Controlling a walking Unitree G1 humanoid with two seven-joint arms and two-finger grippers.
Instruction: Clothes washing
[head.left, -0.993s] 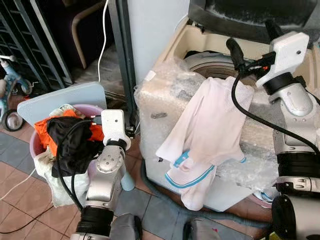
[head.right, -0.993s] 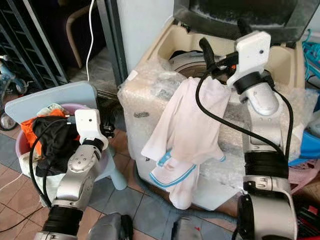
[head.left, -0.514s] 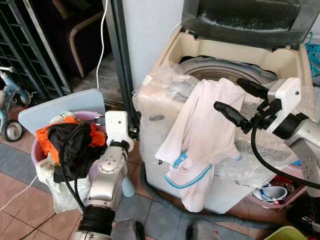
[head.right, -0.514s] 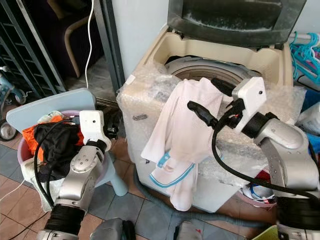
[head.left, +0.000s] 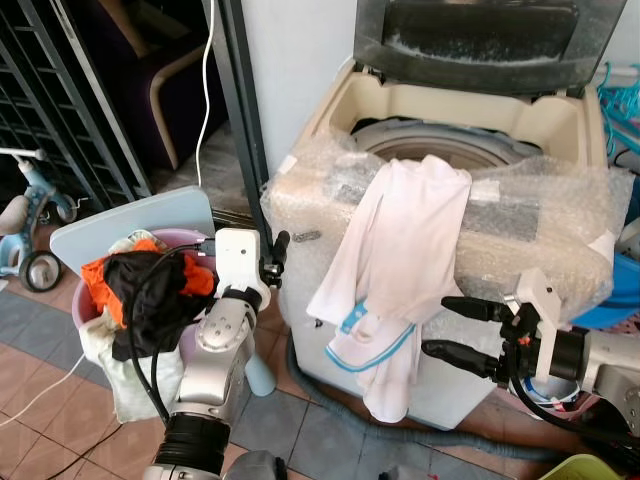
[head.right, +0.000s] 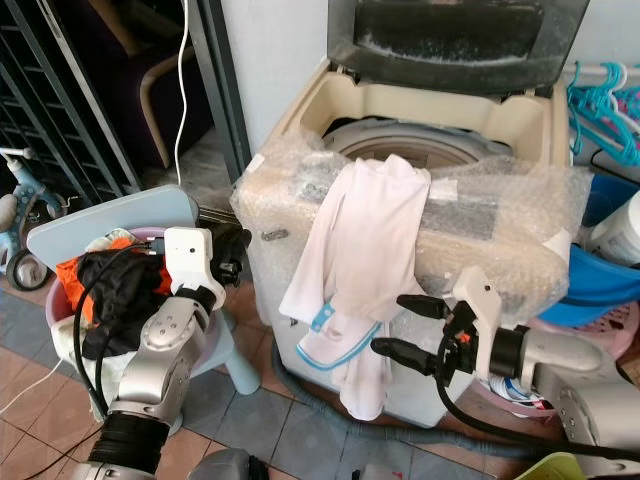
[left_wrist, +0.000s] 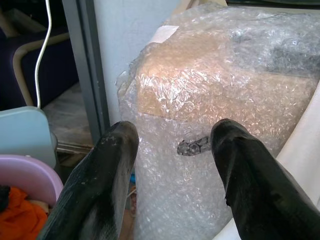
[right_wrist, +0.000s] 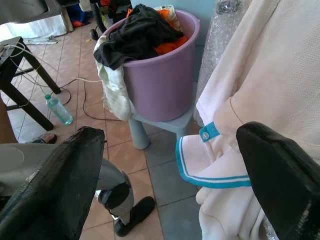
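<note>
White shirt (head.left: 400, 255) hangs mid-frame over the washer (head.left: 560, 120) rim, limp, light, likely to slide. Right claw (head.left: 458, 328) wide open beside its hem; better to pinch the bunched fabric at the rim. Left claw (left_wrist: 170, 165) open, empty.

washer drum (head.left: 440, 140) mostly clear of shirt (head.left: 400, 260)

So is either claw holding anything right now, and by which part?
Nothing is held. The right claw is open beside the white shirt's hanging hem, not gripping it. The left claw is open, facing the bubble-wrapped washing machine.
</note>
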